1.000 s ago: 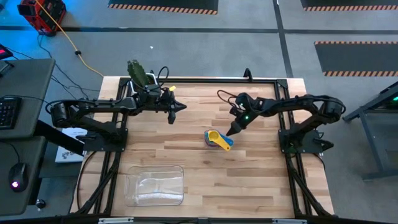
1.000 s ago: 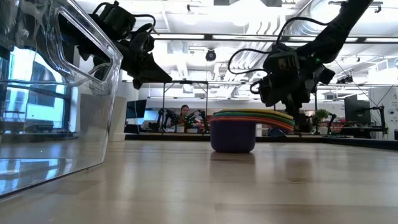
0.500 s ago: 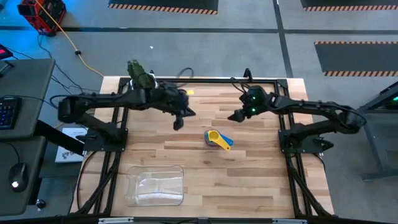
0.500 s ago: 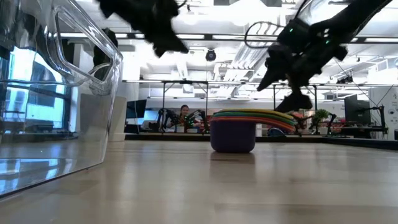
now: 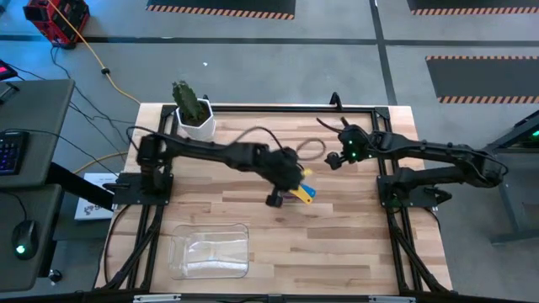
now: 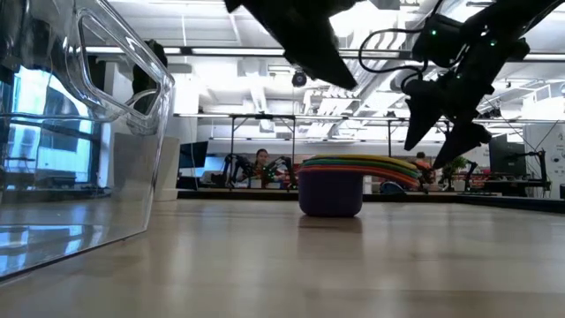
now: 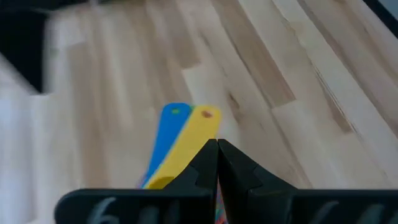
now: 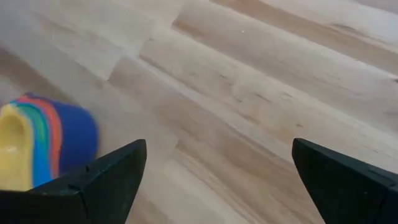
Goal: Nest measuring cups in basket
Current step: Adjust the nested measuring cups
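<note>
I see the cups [image 5: 301,193] nested in one stack at mid-table, on bare wood, well apart from the basket [image 5: 210,250] at the near left corner. In the low view the stack [image 6: 334,187] shows a rounded dark blue cup at the bottom with thin orange, yellow, red and green rims fanned above it; its flat yellow and light blue handles [image 7: 180,140] lie side by side, each with a small hole at the end.

My left gripper [image 5: 275,199] is right over the stack's left side, fingers pressed together into one point well above the yellow handle in the left wrist view [image 7: 217,163]; it does not touch. My right gripper [image 5: 333,160] hangs above the table to the far right of the stack, near but clear of it, fingers [image 8: 106,174] spread wide with nothing between them.

The basket is clear, glossy plastic with rounded corners, and the table [image 5: 354,244] is pale planked wood. A white pot [image 5: 195,124] with a green cactus stands at the far left.

Since a second ago the left arm has swung from the far left across to the stack, while the right gripper has left the stack, drawn back toward the far right and opened. The stack has not moved.
</note>
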